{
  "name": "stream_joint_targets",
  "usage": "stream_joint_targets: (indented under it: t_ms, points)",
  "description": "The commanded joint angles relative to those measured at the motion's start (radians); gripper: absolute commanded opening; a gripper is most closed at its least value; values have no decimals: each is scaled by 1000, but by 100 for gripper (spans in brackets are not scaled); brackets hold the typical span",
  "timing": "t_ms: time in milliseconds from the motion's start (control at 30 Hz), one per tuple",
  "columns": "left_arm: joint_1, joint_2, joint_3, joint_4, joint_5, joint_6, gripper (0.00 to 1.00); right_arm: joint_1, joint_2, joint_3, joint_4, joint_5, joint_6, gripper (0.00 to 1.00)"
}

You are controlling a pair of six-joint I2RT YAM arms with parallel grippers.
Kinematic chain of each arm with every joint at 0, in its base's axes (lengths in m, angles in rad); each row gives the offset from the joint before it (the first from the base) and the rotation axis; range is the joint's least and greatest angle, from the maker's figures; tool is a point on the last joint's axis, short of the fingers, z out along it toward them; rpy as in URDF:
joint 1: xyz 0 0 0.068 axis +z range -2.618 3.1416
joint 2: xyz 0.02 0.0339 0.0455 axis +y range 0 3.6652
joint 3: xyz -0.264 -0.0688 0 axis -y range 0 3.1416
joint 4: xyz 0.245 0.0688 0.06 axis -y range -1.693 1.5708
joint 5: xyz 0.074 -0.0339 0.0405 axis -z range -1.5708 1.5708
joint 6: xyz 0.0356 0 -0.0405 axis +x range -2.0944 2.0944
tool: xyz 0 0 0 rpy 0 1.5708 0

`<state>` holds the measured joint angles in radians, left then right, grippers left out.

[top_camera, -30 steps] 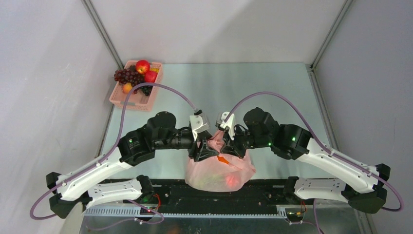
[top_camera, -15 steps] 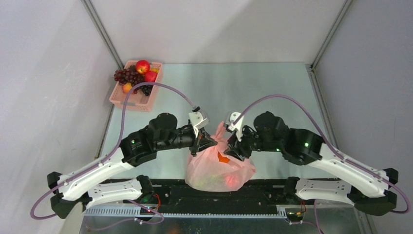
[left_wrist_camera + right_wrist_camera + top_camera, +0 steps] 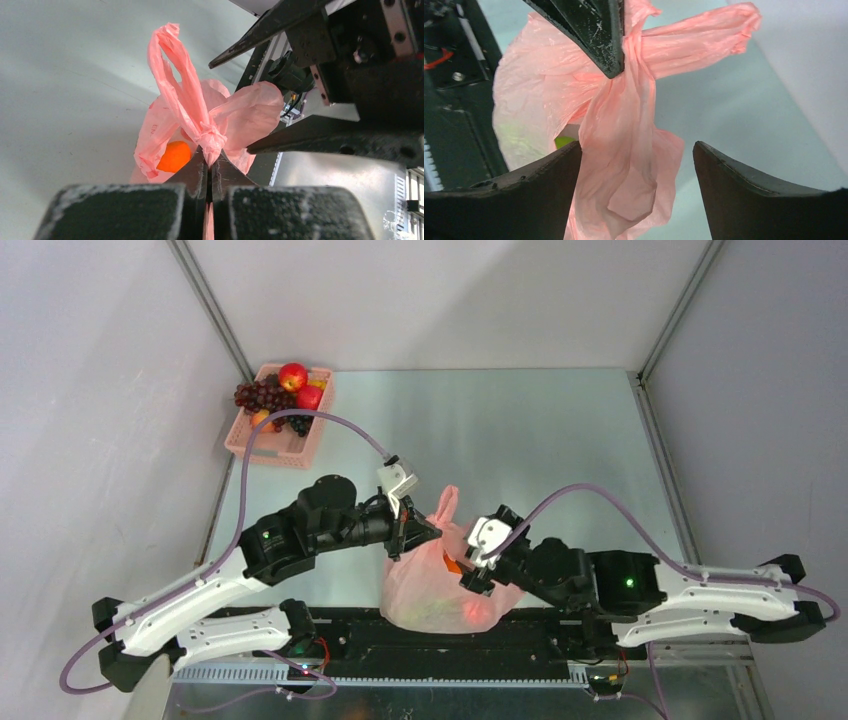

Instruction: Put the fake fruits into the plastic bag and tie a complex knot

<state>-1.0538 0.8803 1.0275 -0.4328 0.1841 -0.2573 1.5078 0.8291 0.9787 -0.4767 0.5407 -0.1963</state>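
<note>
The pink plastic bag [image 3: 425, 590] stands at the near middle of the table with fake fruits inside: an orange [image 3: 174, 156], a green one [image 3: 565, 142] and a red one [image 3: 476, 612]. My left gripper [image 3: 210, 156] is shut on the twisted knot where the bag's handles cross, and one handle loop [image 3: 172, 75] sticks up beyond it. My right gripper [image 3: 638, 147] is open at the bag's right side; a loose pink handle flap [image 3: 624, 165] hangs between its fingers and lies against the left finger. In the top view the left gripper [image 3: 424, 533] and right gripper [image 3: 472, 570] flank the bag's neck.
A pink lattice basket [image 3: 283, 447] at the far left corner holds red apples [image 3: 293, 376], a dark grape bunch [image 3: 262, 395] and other fruit. Grey walls enclose the table on three sides. The black base rail [image 3: 560, 625] runs just in front of the bag at the near edge.
My left gripper closed on the bag's knot. My right gripper opened and released the handle. A handle loop now sticks up free.
</note>
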Motion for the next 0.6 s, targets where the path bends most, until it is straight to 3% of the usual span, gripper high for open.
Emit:
stream_joint_targets:
  t_ms: [0, 567]
  points:
    - [-1, -8, 23, -7, -16, -19, 0, 62, 32, -21, 144, 224, -83, 87]
    - [1, 2, 46, -58, -76, 18, 0, 144, 59, -33, 177, 248, -61, 88]
